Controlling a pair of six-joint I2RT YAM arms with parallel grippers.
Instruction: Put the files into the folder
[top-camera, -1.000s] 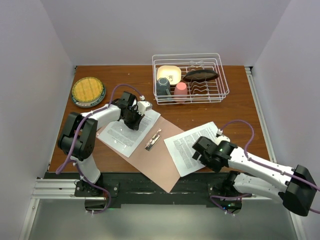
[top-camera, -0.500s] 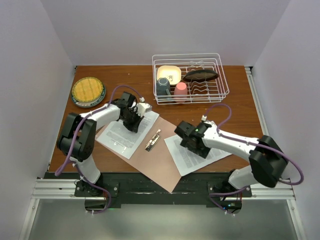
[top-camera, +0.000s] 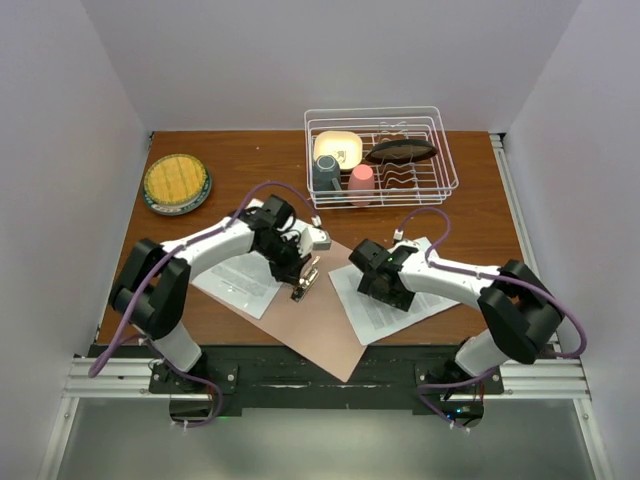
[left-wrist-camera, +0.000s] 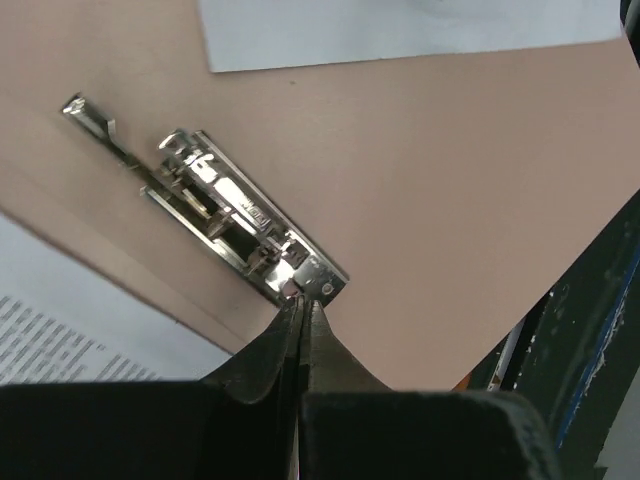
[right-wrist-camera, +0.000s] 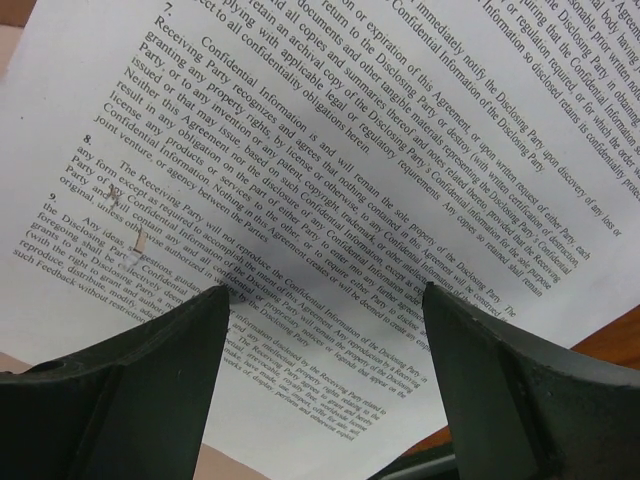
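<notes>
The salmon-pink folder (top-camera: 315, 325) lies open at the table's near middle, its silver clip (top-camera: 305, 281) on the spine. One white printed sheet (top-camera: 240, 281) lies on its left leaf. The second sheet (top-camera: 372, 318) lies at the right, its left edge over the folder. My left gripper (top-camera: 297, 266) is shut, its tips touching the clip's end (left-wrist-camera: 300, 298); the clip (left-wrist-camera: 235, 222) lies flat on the pink cardboard (left-wrist-camera: 460, 170). My right gripper (top-camera: 377, 278) is open and empty, low over the second sheet (right-wrist-camera: 330, 140), fingers (right-wrist-camera: 165, 360) spread above the text.
A white wire dish rack (top-camera: 445, 185) with cups and dishes stands at the back right. A yellow plate (top-camera: 176, 183) sits at the back left. The table's near edge (left-wrist-camera: 590, 330) is under the folder's near corner.
My left gripper has moved right and nearer, from the left sheet's top edge to the clip. My right arm has swung left over the second sheet, which has shifted slightly left.
</notes>
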